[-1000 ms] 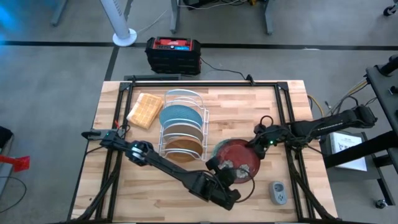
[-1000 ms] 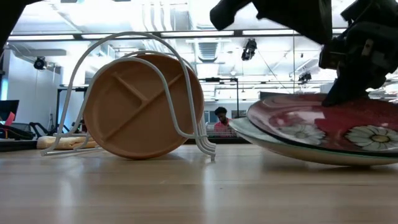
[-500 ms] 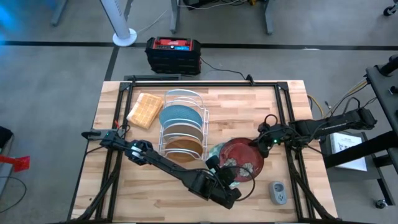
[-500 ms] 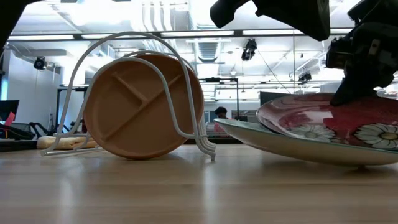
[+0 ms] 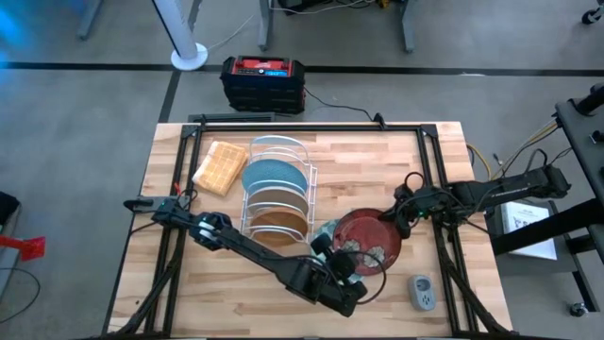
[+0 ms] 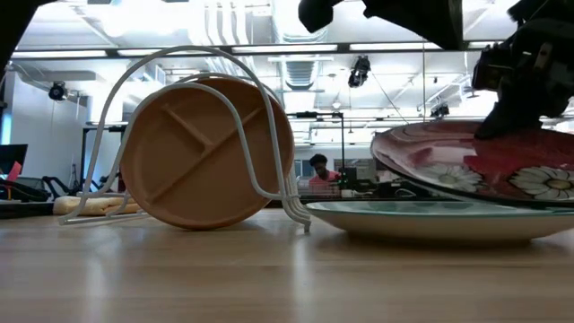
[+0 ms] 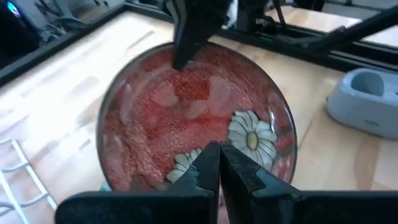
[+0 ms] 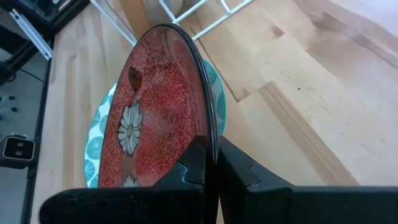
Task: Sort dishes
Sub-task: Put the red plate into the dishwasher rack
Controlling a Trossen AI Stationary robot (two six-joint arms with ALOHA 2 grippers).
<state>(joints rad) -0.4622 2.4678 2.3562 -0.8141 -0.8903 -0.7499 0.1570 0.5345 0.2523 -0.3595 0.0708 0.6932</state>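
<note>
Red plate (image 6: 502, 166) lifted clear of teal plate (image 6: 430, 218), now flat on worktop (image 6: 224, 269). Right pincer (image 8: 210, 163) clenched on rim; left pincer (image 7: 219, 163) clenched, empty. Rigid, glossy, breakable; thin rim best hold.

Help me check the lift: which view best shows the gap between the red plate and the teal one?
The low view: red plate tilts clear above the flat teal plate. High and wrist views look down, hiding the gap.

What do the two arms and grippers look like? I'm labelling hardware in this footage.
Both arms are dark, slender jointed tubes with black cables looped at the wrists. The left gripper and right gripper each have two flat, tapered black fingers on a wide black crossbar. No markings are visible.
</note>
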